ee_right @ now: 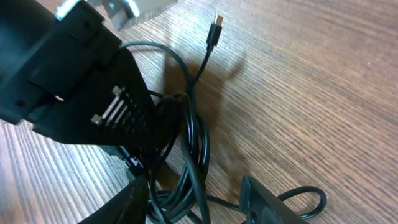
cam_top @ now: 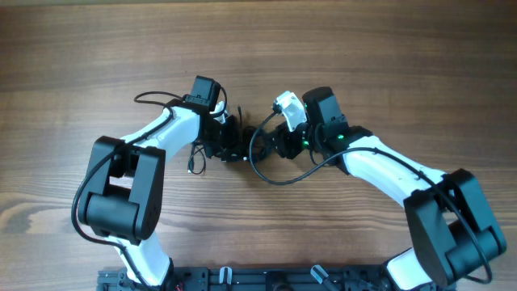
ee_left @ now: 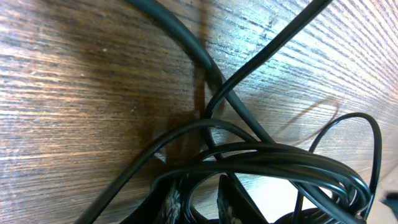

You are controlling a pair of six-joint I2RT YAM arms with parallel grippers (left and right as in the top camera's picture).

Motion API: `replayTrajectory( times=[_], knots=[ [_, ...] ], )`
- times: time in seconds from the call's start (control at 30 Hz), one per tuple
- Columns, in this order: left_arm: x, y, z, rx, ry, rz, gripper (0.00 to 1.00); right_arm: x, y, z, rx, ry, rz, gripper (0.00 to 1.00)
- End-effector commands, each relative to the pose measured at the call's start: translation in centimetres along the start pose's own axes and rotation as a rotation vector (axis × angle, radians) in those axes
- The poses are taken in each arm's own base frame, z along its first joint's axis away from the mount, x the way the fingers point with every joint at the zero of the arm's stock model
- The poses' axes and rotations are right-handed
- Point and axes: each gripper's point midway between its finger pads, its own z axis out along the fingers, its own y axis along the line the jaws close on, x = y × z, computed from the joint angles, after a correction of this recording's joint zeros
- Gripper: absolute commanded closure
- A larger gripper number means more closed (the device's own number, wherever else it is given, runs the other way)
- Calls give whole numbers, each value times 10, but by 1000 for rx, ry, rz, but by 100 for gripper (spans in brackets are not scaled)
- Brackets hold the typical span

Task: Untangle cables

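As they bunch in loops, thin black cables (ee_right: 193,140), small plug end (ee_right: 215,23)

Robot lab, a test bench. Left arm (cam_top: 161,129) and right arm (cam_top: 380,170), white shells with black joints, stand on a black rail (cam_top: 242,279) at the edge of a wood-grain table (cam_top: 404,48). Green light (cam_top: 305,144) on right arm. Thin cables (cam_top: 253,158) between them.

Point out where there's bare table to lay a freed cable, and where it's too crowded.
Bare: the far strip of the table beyond both arms; the near patch between the left arm and right arm, below the loop of cables; the wood outside each arm. Crowded: the centre, where the left fingers and right fingers meet over the tangle.
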Motion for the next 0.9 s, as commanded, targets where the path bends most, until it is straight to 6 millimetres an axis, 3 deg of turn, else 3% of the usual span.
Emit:
replayTrajectory(
  times=[0.0, 0.13, 0.17, 0.2, 0.3, 0.4, 0.43, 0.47, 0.53, 0.6, 0.73, 0.8, 0.87],
  knots=[
    [6, 25, 16, -95, 15, -1, 76, 20, -4, 15, -12, 61, 19, 50],
    [6, 25, 16, -95, 15, -1, 76, 20, -6, 17, -12, 58, 21, 62],
    [6, 25, 16, -95, 15, -1, 76, 20, -6, 17, -12, 56, 20, 70],
    [6, 25, 16, -95, 15, -1, 76, 19, -6, 17, -11, 52, 25, 92],
    [6, 25, 16, -96, 15, -1, 76, 10, -18, 14, 45, 13, 152, 96],
    [6, 26, 16, -102, 11, -1, 82, 5, -41, -5, 99, -20, 430, 96],
    [5, 27, 16, -105, 9, -1, 84, 18, -57, -14, 154, 2, 637, 96],
    [5, 27, 16, -106, 8, -1, 84, 44, -75, -25, 246, 55, 873, 96],
    [5, 27, 16, -106, 8, -1, 84, 83, -91, -42, 378, 137, 1124, 96],
    [5, 27, 16, -105, 8, -1, 84, 106, -103, -57, 472, 193, 1164, 96],
    [5, 27, 16, -105, 8, -1, 84, 128, -99, -68, 513, 287, 1162, 96],
    [5, 27, 16, -104, 9, -1, 84, 120, -95, -62, 444, 280, 1103, 96],
    [5, 26, 16, -103, 9, 0, 79, 87, -73, -44, 200, 236, 854, 96]
  ],
)
